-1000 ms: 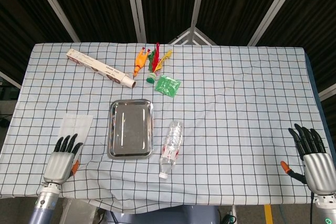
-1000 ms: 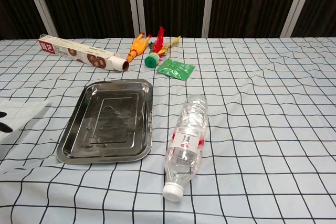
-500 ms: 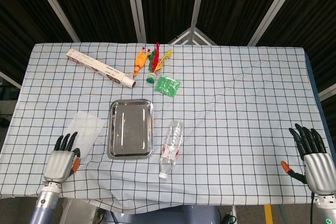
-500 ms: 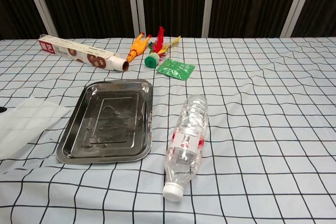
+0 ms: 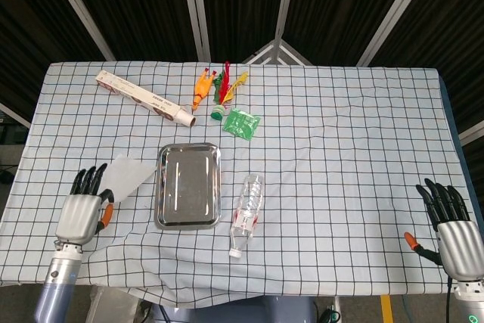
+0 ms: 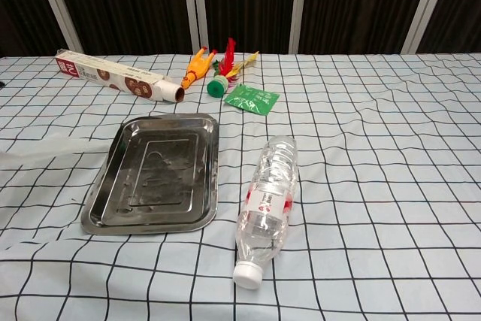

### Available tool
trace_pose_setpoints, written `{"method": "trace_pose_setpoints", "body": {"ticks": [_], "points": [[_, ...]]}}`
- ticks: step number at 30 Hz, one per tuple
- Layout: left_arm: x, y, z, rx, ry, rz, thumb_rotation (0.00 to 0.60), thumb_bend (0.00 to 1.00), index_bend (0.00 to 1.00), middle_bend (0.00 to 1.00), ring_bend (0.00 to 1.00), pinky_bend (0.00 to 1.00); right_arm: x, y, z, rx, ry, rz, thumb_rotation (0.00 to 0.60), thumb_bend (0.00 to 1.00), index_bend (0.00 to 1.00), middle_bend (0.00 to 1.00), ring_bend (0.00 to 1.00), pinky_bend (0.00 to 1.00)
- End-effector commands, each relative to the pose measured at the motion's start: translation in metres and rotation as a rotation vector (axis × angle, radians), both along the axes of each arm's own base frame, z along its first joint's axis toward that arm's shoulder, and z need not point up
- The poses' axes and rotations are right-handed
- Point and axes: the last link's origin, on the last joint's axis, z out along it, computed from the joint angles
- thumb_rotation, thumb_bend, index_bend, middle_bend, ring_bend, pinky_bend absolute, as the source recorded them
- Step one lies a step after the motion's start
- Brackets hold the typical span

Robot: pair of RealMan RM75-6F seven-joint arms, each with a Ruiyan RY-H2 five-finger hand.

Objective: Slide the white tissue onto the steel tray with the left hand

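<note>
Tissue [image 5: 127, 175] first: the white sheet is held up off the checked cloth just left of the steel tray [image 5: 188, 186], its near edge almost at the tray's left rim but not yet on it. In the chest view it shows only as a faint pale patch at the left edge, so how smoothly it hangs is hard to say. It looks thin, soft and very light, the sort of thing that crumples or rides up under a push and may catch on the raised rim instead of climbing it. Best bet, I'd judge, is to keep hold of the half farthest from the tray and drag it sideways, keeping it flat, or lift the leading edge over the rim.

Left hand [image 5: 79, 206] sits at the tissue's lower left corner, pinching the sheet between fingers and thumb, raised off the table. Right hand [image 5: 452, 231] rests far off at the table's right edge, fingers extended and empty.

Around the tray: a plastic bottle [image 5: 246, 213] lying to its right, a long box [image 5: 144, 98], a green packet [image 5: 241, 123] and a feathered toy [image 5: 214, 88] beyond.
</note>
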Motion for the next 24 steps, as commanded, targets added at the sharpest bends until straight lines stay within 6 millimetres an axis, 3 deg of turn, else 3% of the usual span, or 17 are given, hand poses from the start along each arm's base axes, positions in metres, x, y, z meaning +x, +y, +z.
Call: {"method": "trace_pose_setpoints", "body": {"ticks": [1, 6, 11, 16, 24], "points": [[0.035, 0.040, 0.039, 0.102, 0.012, -0.084, 0.600, 0.53, 0.61, 0.01, 0.00, 0.00, 0.000, 0.000, 0.000, 0.000, 0.000, 0.000, 0.600, 0.29, 0.00, 0.00, 0.00, 0.00], [0.061, 0.064, 0.047, 0.111, 0.037, -0.118, 0.600, 0.53, 0.61, 0.02, 0.00, 0.00, 0.000, 0.000, -0.001, 0.001, 0.000, 0.000, 0.600, 0.29, 0.00, 0.00, 0.00, 0.00], [0.087, 0.075, 0.029, 0.076, 0.034, -0.146, 0.600, 0.53, 0.61, 0.02, 0.00, 0.00, 0.000, 0.000, 0.000, 0.000, -0.002, -0.002, 0.600, 0.29, 0.00, 0.00, 0.00, 0.00], [0.101, 0.069, 0.004, 0.018, 0.037, -0.156, 0.600, 0.53, 0.61, 0.02, 0.00, 0.00, 0.000, 0.000, 0.001, 0.000, -0.005, -0.002, 0.600, 0.29, 0.00, 0.00, 0.00, 0.00], [0.108, 0.043, -0.041, -0.096, 0.081, -0.175, 0.600, 0.53, 0.62, 0.02, 0.00, 0.00, -0.001, 0.000, 0.003, -0.002, -0.013, -0.001, 0.600, 0.29, 0.00, 0.00, 0.00, 0.00]]}}
